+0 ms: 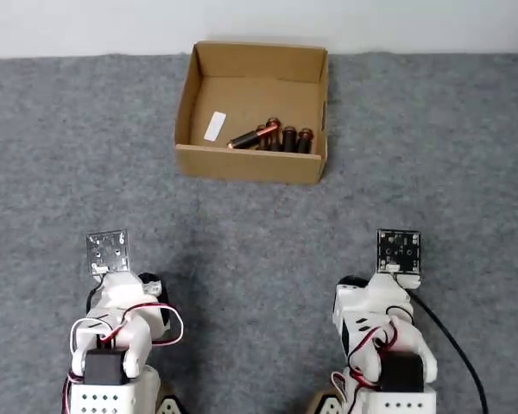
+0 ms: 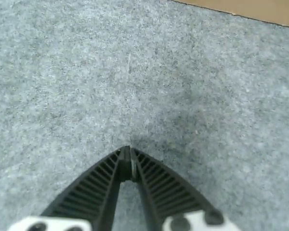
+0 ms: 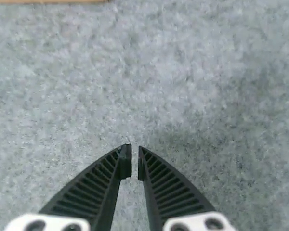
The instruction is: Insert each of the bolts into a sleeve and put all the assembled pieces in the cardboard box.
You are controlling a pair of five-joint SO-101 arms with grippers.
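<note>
The cardboard box (image 1: 190, 103) stands at the back middle of the grey mat. Inside it, against its near wall, lie several copper-brown bolt-and-sleeve pieces (image 1: 276, 136), side by side. Both arms are folded back at the front edge, far from the box: the left arm (image 1: 121, 319) and the right arm (image 1: 384, 323). In the left wrist view my left gripper (image 2: 126, 161) is shut with its black tips touching, just over bare mat. My right gripper (image 3: 134, 161) is shut down to a hairline gap, with nothing between its fingers.
A small white slip (image 1: 215, 126) lies on the box floor left of the pieces. A strip of the box's wall (image 2: 250, 8) shows far ahead of the left gripper. Grey carpet mat (image 1: 259, 241) spreads between the arms and the box.
</note>
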